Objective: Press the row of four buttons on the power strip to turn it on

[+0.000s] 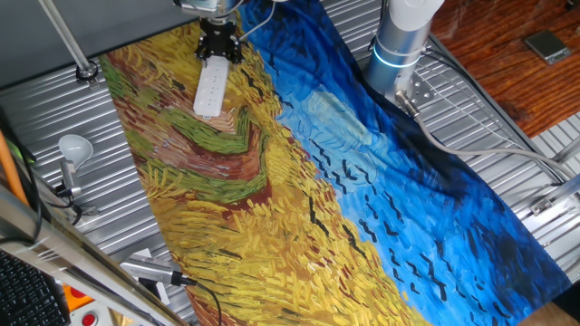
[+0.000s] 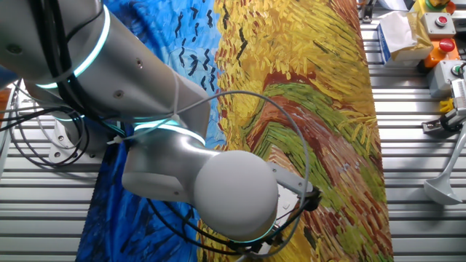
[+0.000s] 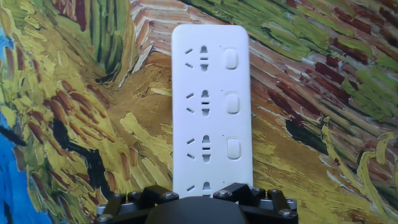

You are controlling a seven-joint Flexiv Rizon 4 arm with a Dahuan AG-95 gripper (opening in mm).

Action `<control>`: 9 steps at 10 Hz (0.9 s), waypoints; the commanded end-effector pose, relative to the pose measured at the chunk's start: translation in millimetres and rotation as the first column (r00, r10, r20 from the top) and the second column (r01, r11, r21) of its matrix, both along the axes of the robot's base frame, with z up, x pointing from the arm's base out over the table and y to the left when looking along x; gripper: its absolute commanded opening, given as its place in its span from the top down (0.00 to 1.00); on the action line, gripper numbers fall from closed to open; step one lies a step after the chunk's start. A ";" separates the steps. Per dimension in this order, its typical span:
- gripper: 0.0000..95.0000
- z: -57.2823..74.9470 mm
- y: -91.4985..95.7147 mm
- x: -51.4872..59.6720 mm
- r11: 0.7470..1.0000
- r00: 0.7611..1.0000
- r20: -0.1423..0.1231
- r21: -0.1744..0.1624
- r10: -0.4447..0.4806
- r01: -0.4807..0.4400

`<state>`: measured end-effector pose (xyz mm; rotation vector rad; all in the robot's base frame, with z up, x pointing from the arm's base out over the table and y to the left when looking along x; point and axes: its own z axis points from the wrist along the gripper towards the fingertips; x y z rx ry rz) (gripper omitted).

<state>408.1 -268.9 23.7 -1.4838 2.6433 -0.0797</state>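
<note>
power strip [image 3: 210,106]: white rounded bar, flat on painted cloth, one end under the gripper [image 3: 198,198] | row of four buttons [image 3: 231,104]: pale switches along its right edge, three visible

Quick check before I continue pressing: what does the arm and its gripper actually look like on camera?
The arm is glossy silver-grey with rounded joint housings and glowing cyan light rings at the joints. Black cables loop alongside it. The gripper is black, blocky metal; the hand view shows visible screw heads on its mount.
</note>
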 end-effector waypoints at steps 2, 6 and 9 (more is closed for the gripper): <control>0.20 11.6 -0.4 0.8 1.000 1.000 -0.008 -0.010 0.001 -0.001; 0.20 13.6 3.5 -1.4 1.000 1.000 -0.013 -0.002 -0.018 0.018; 0.20 11.4 4.6 -3.1 1.000 1.000 -0.012 -0.006 -0.024 0.023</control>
